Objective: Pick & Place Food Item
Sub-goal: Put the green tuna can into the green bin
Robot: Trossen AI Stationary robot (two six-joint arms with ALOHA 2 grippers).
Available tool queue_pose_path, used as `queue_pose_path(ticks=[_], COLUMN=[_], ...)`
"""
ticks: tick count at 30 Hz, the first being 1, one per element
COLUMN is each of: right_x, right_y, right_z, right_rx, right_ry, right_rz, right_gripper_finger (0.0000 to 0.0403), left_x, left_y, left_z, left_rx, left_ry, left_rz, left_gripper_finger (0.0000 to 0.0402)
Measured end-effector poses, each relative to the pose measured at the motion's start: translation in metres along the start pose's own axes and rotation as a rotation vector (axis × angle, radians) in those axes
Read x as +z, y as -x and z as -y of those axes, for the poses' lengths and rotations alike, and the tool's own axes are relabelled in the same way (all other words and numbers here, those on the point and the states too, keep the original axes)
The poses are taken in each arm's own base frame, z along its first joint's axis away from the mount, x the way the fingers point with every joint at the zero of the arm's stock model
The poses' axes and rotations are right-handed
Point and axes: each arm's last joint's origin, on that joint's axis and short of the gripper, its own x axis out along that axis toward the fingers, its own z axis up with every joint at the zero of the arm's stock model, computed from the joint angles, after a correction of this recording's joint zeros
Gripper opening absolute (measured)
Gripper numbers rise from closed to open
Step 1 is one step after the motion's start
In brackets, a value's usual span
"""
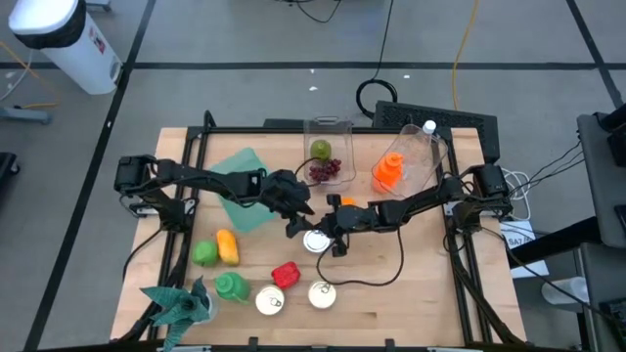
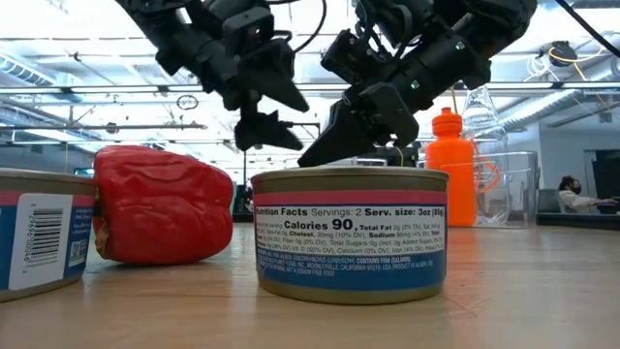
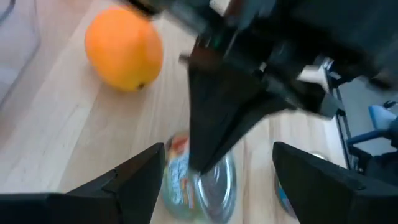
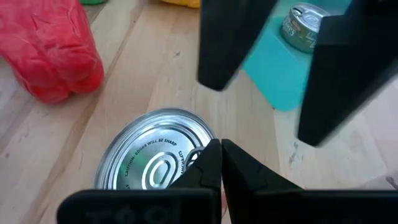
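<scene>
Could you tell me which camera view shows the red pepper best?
The low view: the red pepper is large and unobstructed. The right wrist view crops it at the edge, the high view shows it small, the left wrist view misses it.

Both arms are matt black throughout, built of slim tubular links joined by chunkier, blocky joint housings. The left gripper [image 1: 298, 219] ends in two flat, wedge-shaped black fingers [image 3: 134, 180] with broad angular faces. The right gripper [image 1: 337, 235] carries the same dark tapered fingers [image 4: 208, 165], narrowing to blunt tips. A thin black cable loops from the right arm across the desk. White patches show on the wrist housing.
</scene>
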Motion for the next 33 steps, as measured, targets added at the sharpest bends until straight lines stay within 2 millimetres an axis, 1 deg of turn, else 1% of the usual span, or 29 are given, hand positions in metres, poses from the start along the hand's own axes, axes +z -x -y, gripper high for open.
queue_pose_path(ticks=[5, 11, 15, 20, 27, 30, 33], right_x=[0.003, 0.005, 0.005, 0.005, 0.009, 0.010, 0.011], right_y=[0.002, 0.004, 0.004, 0.004, 0.005, 0.006, 0.006], right_z=[-0.007, -0.015, -0.017, -0.017, -0.022, -0.024, -0.025], right_rx=[-0.021, -0.010, -0.026, -0.025, -0.023, -0.029, -0.036], right_ry=[0.023, 0.047, 0.051, 0.055, 0.060, 0.063, 0.064], right_rz=[0.005, 0.019, 0.012, 0.011, 0.046, 0.061, 0.065], right_gripper_finger=[0.0000, 0.0000, 0.0000, 0.0000, 0.0000, 0.0000, 0.0000], left_x=[-0.009, -0.023, -0.030, -0.032, -0.033, -0.032, -0.033], left_y=[-0.011, -0.029, -0.038, -0.040, -0.041, -0.041, -0.041], left_z=[-0.006, -0.011, -0.007, 0.001, 0.002, 0.002, 0.003], left_rx=[0.040, 0.061, 0.004, -0.029, -0.015, 0.000, 0.009], left_ry=[0.027, 0.092, 0.104, 0.090, 0.088, 0.085, 0.072], left_rz=[-0.064, -0.133, -0.183, -0.188, -0.179, -0.172, -0.167], left_gripper_finger=[0.0331, 0.0372, 0.0397, 0.0388, 0.0386, 0.0376, 0.0358])
